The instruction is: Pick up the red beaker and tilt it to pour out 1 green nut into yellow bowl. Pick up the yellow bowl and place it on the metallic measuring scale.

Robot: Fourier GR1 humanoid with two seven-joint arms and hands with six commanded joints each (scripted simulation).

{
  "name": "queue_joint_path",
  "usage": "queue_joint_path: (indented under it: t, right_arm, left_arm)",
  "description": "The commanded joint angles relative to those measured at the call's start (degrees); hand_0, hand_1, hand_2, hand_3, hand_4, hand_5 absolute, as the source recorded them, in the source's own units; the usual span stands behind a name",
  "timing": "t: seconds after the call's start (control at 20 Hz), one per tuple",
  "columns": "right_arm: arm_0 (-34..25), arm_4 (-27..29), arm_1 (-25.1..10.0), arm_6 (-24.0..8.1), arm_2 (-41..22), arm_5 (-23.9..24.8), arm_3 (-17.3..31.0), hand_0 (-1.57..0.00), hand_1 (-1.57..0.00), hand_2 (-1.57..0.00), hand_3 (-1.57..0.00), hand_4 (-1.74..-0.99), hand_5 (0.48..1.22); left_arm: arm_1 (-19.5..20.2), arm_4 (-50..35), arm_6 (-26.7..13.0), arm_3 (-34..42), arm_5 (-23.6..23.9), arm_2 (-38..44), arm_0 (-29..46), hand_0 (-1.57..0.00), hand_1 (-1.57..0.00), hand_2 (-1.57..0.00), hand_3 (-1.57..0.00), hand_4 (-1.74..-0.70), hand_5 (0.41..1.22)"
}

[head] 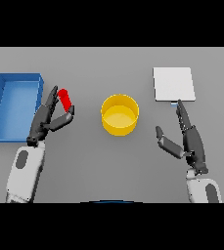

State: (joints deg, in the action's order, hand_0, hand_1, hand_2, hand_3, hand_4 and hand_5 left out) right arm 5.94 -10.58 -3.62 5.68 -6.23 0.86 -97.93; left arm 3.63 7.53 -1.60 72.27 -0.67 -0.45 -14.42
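A small red cylindrical beaker (64,98), left of the round glossy yellow bowl (119,114), is flanked by the left hand (49,119), fingers extended, while the right hand (189,139) is held open beside the flat scale (174,84).
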Motion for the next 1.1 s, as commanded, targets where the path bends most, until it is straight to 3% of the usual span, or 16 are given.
queue_joint_path:
  t: [0.0, 0.25, 0.3, 0.5, 0.8, 0.85, 0.9, 0.95, 1.05]
  right_arm:
    - [-0.3, 0.1, 0.0, -0.7, 0.3, 0.1, 0.6, 0.00, 0.00, 0.00, 0.00, -1.339, 0.688]
    - [-0.8, 0.8, 0.0, -0.8, 0.6, -0.1, 1.0, 0.00, 0.00, 0.00, 0.00, -1.336, 0.688]
    - [-0.1, 0.5, 0.0, 0.4, 0.6, 0.1, 0.7, 0.00, 0.00, 0.00, 0.00, -1.333, 0.687]
    - [-1.4, 0.4, -0.1, -1.2, 0.7, 0.3, 0.8, 0.00, 0.00, 0.00, 0.00, -1.324, 0.683]
    - [-1.0, 0.1, -0.4, -1.2, 0.6, 0.1, 0.2, 0.00, 0.00, 0.00, 0.00, -1.295, 0.683]
    - [-1.4, -0.1, -0.5, -1.2, 0.9, 0.6, 0.4, 0.00, 0.00, 0.00, 0.00, -1.291, 0.684]
    - [-1.6, 0.4, -0.6, -1.4, 1.0, 0.2, 0.1, 0.00, 0.00, 0.00, 0.00, -1.289, 0.684]
    - [-1.5, 0.5, -0.4, -1.1, 1.2, 0.4, 1.0, 0.00, 0.00, 0.00, 0.00, -1.286, 0.685]
    - [-1.1, 0.7, -0.9, -1.0, 1.5, 0.1, 1.1, 0.00, 0.00, 0.00, 0.00, -1.283, 0.683]
  left_arm:
    - [-0.3, -0.1, 1.1, -1.7, 0.0, 0.3, -0.8, 0.00, 0.00, 0.00, 0.00, -1.35, 0.718]
    - [-0.2, -0.1, 3.3, -8.2, 0.2, 1.8, -6.3, 0.00, 0.00, 0.00, 0.00, -1.32, 0.713]
    - [0.1, 0.0, 4.0, -9.6, -0.1, 2.1, -7.2, 0.00, 0.00, 0.00, 0.00, -1.32, 0.711]
    - [-0.2, 0.3, 4.2, -12.9, -0.1, 2.4, -10.2, 0.00, 0.00, 0.00, 0.00, -1.31, 0.706]
    - [-0.7, -0.3, 7.9, -19.1, 0.3, 4.2, -14.3, 0.00, 0.00, -0.03, 0.00, -1.39, 0.752]
    - [-1.3, -0.6, 8.7, -20.0, 0.6, 4.6, -14.8, -0.08, -0.08, -0.12, -0.08, -1.42, 0.770]
    - [-1.8, -0.9, 8.3, -20.9, 1.3, 5.1, -15.4, -0.25, -0.28, -0.31, -0.22, -1.44, 0.795]
    - [-2.0, -1.2, 8.1, -20.6, 1.9, 5.5, -15.5, -0.46, -0.48, -0.50, -0.49, -1.44, 0.881]
    - [-2.6, 1.2, 8.0, -21.6, 5.1, 4.9, -16.4, -0.86, -0.87, -0.89, -0.88, -1.44, 1.003]
